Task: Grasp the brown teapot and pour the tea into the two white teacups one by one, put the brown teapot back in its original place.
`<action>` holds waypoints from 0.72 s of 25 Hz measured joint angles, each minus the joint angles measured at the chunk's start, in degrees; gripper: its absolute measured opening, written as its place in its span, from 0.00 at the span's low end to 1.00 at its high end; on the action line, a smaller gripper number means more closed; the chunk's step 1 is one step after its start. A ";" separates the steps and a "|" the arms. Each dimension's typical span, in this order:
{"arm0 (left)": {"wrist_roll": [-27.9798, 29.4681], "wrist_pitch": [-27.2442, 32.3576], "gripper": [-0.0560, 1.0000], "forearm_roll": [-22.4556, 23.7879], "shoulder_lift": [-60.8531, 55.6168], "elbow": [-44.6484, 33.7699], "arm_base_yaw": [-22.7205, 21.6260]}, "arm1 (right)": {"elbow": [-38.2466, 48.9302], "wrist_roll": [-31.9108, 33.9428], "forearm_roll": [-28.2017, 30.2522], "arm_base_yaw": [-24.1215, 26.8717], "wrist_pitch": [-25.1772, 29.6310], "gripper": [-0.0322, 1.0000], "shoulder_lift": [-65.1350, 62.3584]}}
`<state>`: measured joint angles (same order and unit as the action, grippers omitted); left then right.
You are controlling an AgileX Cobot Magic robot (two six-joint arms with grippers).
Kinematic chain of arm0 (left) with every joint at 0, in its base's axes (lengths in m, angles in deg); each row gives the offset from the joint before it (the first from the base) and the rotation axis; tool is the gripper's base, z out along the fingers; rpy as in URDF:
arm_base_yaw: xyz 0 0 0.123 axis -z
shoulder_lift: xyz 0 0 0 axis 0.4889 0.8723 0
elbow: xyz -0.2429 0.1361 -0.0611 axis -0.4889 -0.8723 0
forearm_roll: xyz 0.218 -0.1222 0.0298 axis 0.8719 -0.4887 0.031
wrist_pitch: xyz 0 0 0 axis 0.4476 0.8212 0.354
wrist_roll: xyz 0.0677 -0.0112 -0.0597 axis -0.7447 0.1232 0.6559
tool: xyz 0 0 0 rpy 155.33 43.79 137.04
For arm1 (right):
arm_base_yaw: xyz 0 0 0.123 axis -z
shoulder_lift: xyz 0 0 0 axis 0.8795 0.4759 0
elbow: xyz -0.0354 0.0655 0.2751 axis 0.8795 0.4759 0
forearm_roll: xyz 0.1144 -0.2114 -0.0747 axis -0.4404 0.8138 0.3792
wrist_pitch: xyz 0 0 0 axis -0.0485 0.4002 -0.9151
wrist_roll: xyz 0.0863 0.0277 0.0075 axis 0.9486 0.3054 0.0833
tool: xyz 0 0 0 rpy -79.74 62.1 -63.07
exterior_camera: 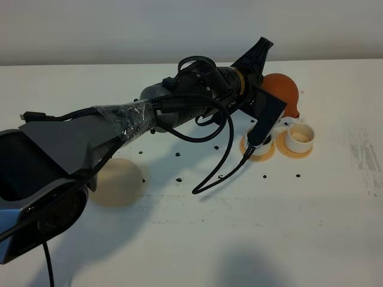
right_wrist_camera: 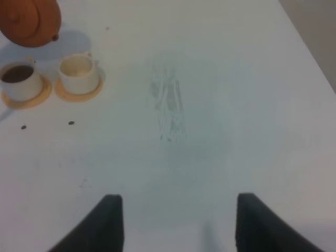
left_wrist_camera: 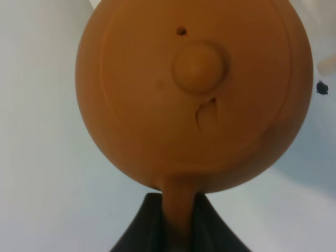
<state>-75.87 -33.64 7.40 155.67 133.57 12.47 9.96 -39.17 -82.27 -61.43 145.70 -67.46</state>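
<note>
The brown teapot [exterior_camera: 282, 89] hangs in the air at the back right, just behind the two white teacups. My left gripper [exterior_camera: 268, 89] is shut on its straight handle; in the left wrist view the teapot [left_wrist_camera: 194, 94] fills the frame with the handle between the dark fingers [left_wrist_camera: 142, 231]. The left teacup [right_wrist_camera: 18, 79] holds dark tea [right_wrist_camera: 16, 73]; my arm partly hides it in the exterior view. The right teacup [exterior_camera: 299, 136] looks pale inside. Each cup stands on an orange-tan saucer [exterior_camera: 294, 152]. The beige coaster [exterior_camera: 116, 182] lies bare at the left. My right gripper [right_wrist_camera: 178, 226] is open over bare table.
Small black specks [exterior_camera: 178, 179] are scattered on the white table [exterior_camera: 239, 239] around the cups and coaster. A faint scuffed patch [exterior_camera: 365, 155] marks the table's right side. My left arm and its cable [exterior_camera: 221, 161] stretch across the middle.
</note>
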 joint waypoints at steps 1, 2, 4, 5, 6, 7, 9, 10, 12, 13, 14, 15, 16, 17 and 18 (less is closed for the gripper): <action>-0.07 -0.14 0.13 0.41 0.00 0.00 0.00 | 0.00 0.00 0.00 0.00 0.00 0.47 0.00; -0.07 -0.26 0.13 0.79 0.00 0.00 0.00 | 0.00 0.00 0.00 0.00 0.00 0.47 0.00; -0.14 -0.32 0.13 1.10 0.00 0.00 0.00 | 0.00 0.00 0.00 0.00 0.00 0.47 0.00; -0.37 -0.45 0.13 1.16 0.00 0.00 0.00 | 0.00 0.00 0.00 0.00 0.00 0.47 0.00; -0.76 -0.45 0.13 1.16 0.00 0.00 0.00 | 0.00 0.00 0.00 0.00 0.00 0.47 0.00; -1.25 -0.57 0.13 1.16 0.06 0.00 0.00 | 0.00 0.00 0.00 0.00 0.00 0.47 0.00; -1.73 -0.90 0.13 1.16 0.26 0.00 0.00 | 0.00 0.00 0.00 0.00 0.00 0.47 0.00; -1.93 -1.17 0.13 1.22 0.47 0.00 0.00 | 0.00 0.00 0.00 0.00 0.00 0.47 0.00; -2.11 -1.38 0.13 1.33 0.84 0.00 0.00 | 0.00 0.00 0.00 0.00 0.00 0.47 0.00; -2.18 -1.55 0.13 1.33 1.06 0.00 0.00 | 0.00 0.00 0.00 0.00 0.00 0.47 0.00; -2.18 -1.77 0.13 1.37 1.20 0.00 0.00 | 0.00 0.00 0.00 0.00 0.00 0.47 0.00; -2.18 -1.97 0.13 1.56 1.26 0.00 0.04 | 0.00 0.00 0.00 0.00 0.00 0.47 0.00; -2.23 -1.95 0.13 1.82 1.30 0.00 0.11 | 0.00 0.00 0.00 0.00 0.00 0.47 0.00; -2.25 -2.01 0.13 2.20 1.30 0.00 0.19 | 0.00 0.00 0.00 0.00 0.00 0.47 0.00; -2.30 -2.41 0.13 2.51 1.30 0.00 0.19 | 0.00 0.00 0.00 0.00 0.00 0.47 0.00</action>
<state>-78.18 -36.05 9.91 156.98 133.57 12.66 9.96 -39.17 -82.27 -61.43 145.70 -67.46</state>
